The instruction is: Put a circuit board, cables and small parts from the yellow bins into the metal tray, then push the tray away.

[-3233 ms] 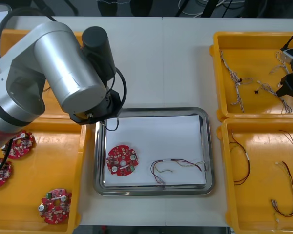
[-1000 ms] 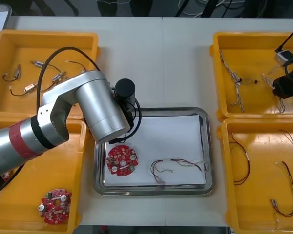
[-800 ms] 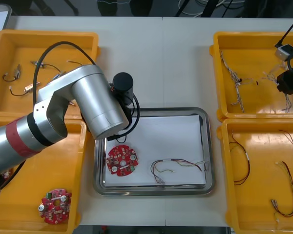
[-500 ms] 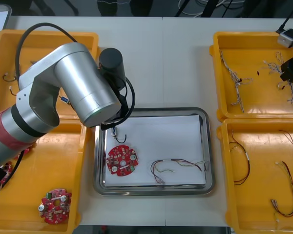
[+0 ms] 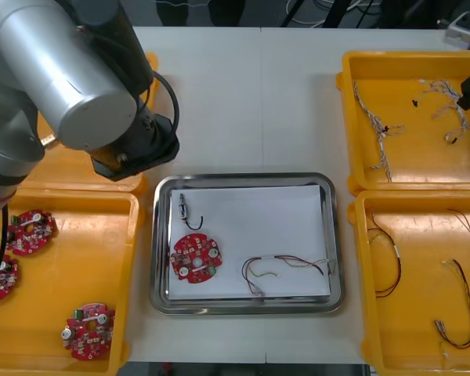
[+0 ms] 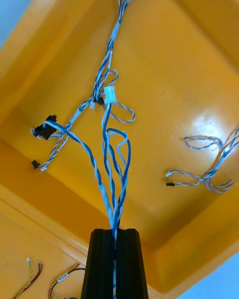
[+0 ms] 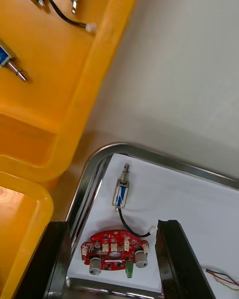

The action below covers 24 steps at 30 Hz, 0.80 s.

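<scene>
Our right gripper [image 6: 114, 236] pinches a twisted blue and white cable [image 6: 106, 144] above the table's far-right yellow bin [image 5: 415, 168], seemingly free of neighbouring cables [image 6: 59, 134]; our left gripper [image 7: 112, 229] hangs open and empty by the metal tray's [image 5: 243, 178] far-left corner.

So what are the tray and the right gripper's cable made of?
Metal tray: polished metal, mirror-like rim; white lining, perhaps paper. Blue and white cable in the right gripper, above a yellow bin: thin twisted wires, probably glossy plastic insulation.

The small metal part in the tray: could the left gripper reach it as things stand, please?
Probably yes: the open left gripper hangs above the small metal part, which lies uncovered in the metal tray.
</scene>
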Available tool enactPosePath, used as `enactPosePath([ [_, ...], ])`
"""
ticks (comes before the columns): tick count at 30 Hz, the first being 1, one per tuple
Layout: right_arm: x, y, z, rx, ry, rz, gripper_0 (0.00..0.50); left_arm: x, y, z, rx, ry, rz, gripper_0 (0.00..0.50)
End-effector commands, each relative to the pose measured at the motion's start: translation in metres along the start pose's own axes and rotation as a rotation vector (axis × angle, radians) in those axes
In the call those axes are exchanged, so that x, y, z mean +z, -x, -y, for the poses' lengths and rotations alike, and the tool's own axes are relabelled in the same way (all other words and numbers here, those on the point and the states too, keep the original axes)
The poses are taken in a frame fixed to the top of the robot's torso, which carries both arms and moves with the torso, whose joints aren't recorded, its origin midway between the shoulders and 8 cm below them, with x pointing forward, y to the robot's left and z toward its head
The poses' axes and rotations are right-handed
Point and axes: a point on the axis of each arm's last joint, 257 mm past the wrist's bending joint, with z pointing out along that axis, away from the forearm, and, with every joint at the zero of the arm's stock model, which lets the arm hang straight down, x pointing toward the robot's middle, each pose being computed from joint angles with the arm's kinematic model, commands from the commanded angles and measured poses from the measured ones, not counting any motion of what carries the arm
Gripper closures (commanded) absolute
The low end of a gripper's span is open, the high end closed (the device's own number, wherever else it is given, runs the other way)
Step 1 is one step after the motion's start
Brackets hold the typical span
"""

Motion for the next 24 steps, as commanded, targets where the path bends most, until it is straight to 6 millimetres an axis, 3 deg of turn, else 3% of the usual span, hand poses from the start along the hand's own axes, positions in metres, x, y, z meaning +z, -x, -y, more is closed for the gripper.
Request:
enactPosePath([
  [1,-0.021,0.023,-0.011,-0.030,-0.043,0.088,0.500,-0.033,0.042,-0.013,-0.095,-0.016,0.056,0.000],
  [5,-0.027,0.032,-0.030,-0.097,-0.053,0.133,0.500,-0.033,0.058,-0.030,-0.143,0.020,0.055,0.000],
  [10,-0.030,0.041,-0.070,-0.197,-0.002,0.192,0.500,-0.021,0.078,-0.051,-0.228,0.077,0.035,0.000],
  [15,-0.035,0.050,-0.104,-0.306,0.025,0.229,0.500,-0.010,0.099,-0.055,-0.303,0.070,0.038,0.000],
  [20,-0.031,0.059,-0.146,-0.450,0.045,0.220,0.500,0.001,0.123,-0.063,-0.382,0.054,0.049,0.000],
  [24,-0.025,0.062,-0.176,-0.557,0.040,0.197,0.500,0.010,0.131,-0.071,-0.418,0.054,0.045,0.000],
])
